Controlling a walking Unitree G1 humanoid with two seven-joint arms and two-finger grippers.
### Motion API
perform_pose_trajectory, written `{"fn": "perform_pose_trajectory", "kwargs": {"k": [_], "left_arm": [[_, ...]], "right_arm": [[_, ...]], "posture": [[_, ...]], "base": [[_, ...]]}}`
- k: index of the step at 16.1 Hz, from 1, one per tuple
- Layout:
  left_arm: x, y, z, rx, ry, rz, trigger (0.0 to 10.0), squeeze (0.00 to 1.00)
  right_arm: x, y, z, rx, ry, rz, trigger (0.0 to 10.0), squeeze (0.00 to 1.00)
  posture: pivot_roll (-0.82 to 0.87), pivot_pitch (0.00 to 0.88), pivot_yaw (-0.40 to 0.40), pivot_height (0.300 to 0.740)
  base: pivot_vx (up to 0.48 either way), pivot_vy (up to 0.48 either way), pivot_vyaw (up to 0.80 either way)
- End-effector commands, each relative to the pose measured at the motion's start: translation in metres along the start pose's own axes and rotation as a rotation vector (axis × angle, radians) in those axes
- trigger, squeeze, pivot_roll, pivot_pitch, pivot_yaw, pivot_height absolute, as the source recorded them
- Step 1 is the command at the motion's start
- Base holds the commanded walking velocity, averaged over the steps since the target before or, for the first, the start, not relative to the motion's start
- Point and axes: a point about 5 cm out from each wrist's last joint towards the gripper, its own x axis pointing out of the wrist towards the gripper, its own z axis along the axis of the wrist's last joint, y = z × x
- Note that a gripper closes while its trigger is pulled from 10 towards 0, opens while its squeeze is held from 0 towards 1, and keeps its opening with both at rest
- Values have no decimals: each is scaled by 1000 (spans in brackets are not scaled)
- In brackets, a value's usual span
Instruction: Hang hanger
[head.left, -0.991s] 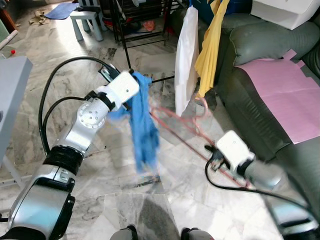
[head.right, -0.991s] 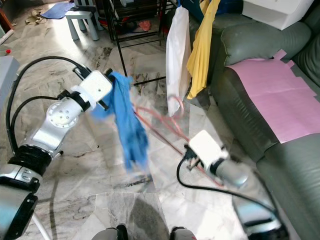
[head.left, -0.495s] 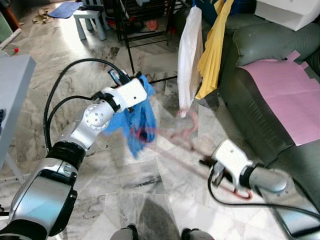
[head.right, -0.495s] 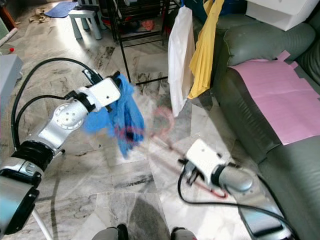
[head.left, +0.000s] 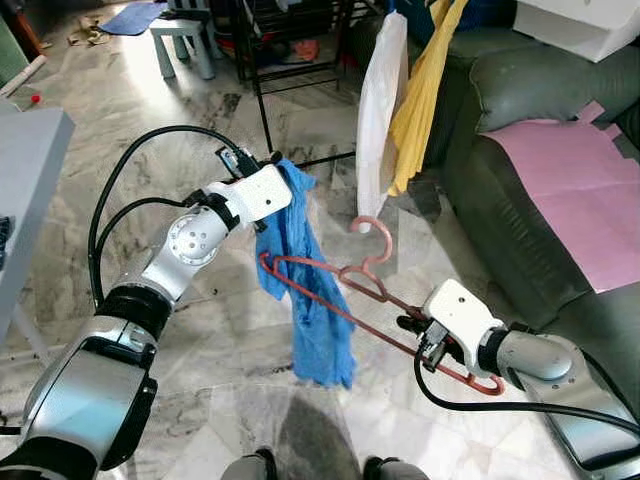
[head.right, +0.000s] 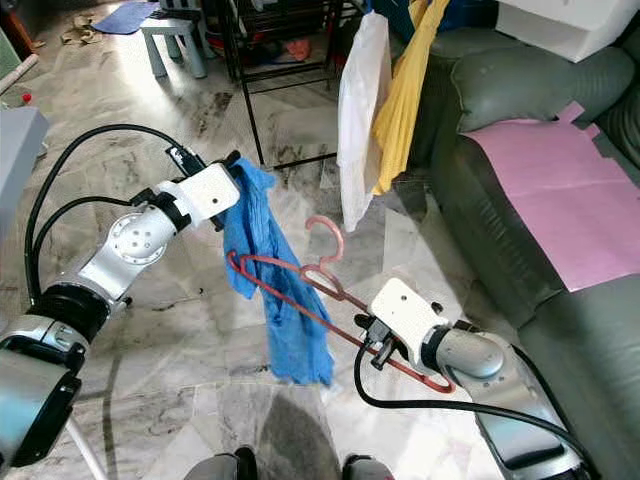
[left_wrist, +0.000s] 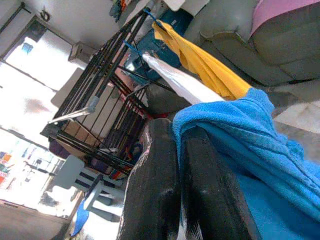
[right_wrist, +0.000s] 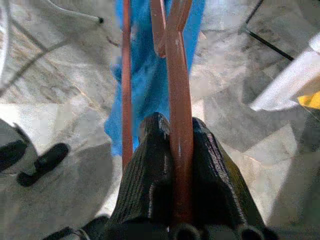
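Jaws of the right gripper (right_wrist: 175, 150) clamped on one arm of the red hanger (head.left: 345, 290), near its lower end. Jaws of the left gripper (left_wrist: 182, 165) pressed together on the top edge of the blue cloth (head.left: 305, 290). Hanger held tilted above the marble floor (head.left: 200, 330), hook (head.left: 372, 232) up, far corner poking into the cloth. Cloth hanging from the left gripper, behind the hanger's far end. Beyond, black drying rack (head.left: 290, 40) with a white garment (head.left: 378, 110) and a yellow garment (head.left: 420, 90). Dark green sofa (head.left: 520, 170) on the right, pink sheet (head.left: 575, 180) on its seat.
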Motion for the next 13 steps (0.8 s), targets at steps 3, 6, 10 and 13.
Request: {"fn": "perform_pose_trajectory", "kwargs": {"k": [3,6,10,13], "left_arm": [[-2,11,-7,32,37,45,10000,0],[-7,14,-19,62,103,78,10000,0],[-10,13,-22,59,117,68,10000,0],[-9,3,-19,45,82,21,10000,0]], "right_arm": [[-12,5,-1,-31,0,99,10000,0],[-29,-3,-20,-63,104,110,10000,0],[-34,-19,-28,-116,164,32,10000,0],[-24,-48,-15,-171,106,-194,10000,0]], "posture": [[-141,175,47,740],[-151,172,48,740],[-152,169,49,740],[-144,162,52,740]], "base": [[0,0,0],[0,0,0],[0,0,0],[0,0,0]]}}
